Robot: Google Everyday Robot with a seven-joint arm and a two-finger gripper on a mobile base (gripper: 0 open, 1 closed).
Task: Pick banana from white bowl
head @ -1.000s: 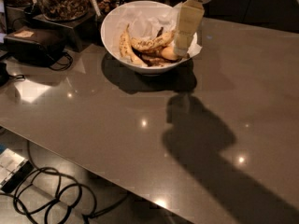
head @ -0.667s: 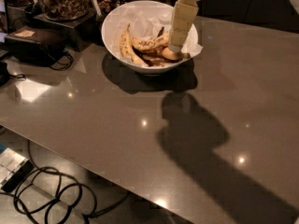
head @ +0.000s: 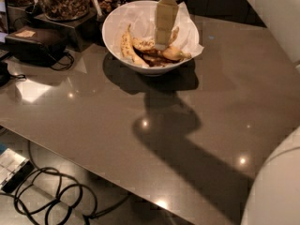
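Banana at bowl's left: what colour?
Banana: pale yellow, brown-speckled, in the camera view; gripper hangs above white bowl.

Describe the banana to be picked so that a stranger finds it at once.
At the far side of the grey table stands a white bowl lined with paper; the tool hangs over its middle. The banana lies along the bowl's left wall. It is the longest, slender and pale yellow, unlike the short orange-yellow banana on the right.
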